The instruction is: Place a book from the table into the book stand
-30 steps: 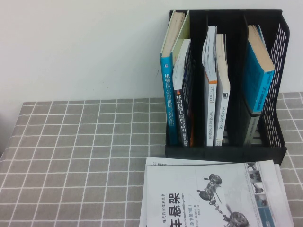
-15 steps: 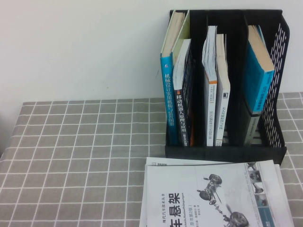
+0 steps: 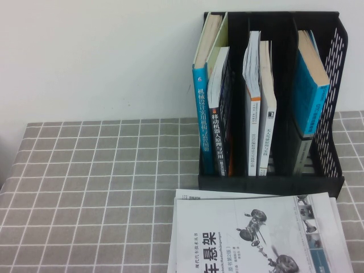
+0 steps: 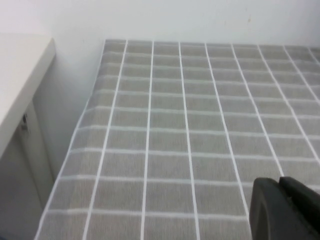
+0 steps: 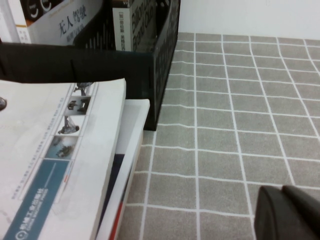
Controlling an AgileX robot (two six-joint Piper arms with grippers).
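The book (image 3: pixel 256 236), white with a big black title and a grey suspension drawing, lies flat on the grid-cloth table (image 3: pixel 85 187) at the front right, just before the book stand (image 3: pixel 273 183). The stand is black, has three compartments and holds several upright books. The right wrist view shows the book (image 5: pixel 50 150) and the stand's base (image 5: pixel 100 65). My right gripper (image 5: pixel 290 215) is shut and empty above bare cloth, beside the book. My left gripper (image 4: pixel 285 210) is shut and empty over bare cloth near the table's left edge. Neither gripper shows in the high view.
A second white book (image 5: pixel 132 150) lies under the book, with its edge sticking out (image 3: pixel 227 194). A white wall stands behind the table. A white cabinet top (image 4: pixel 20 75) stands off the table's left edge. Bare cloth fills the left half.
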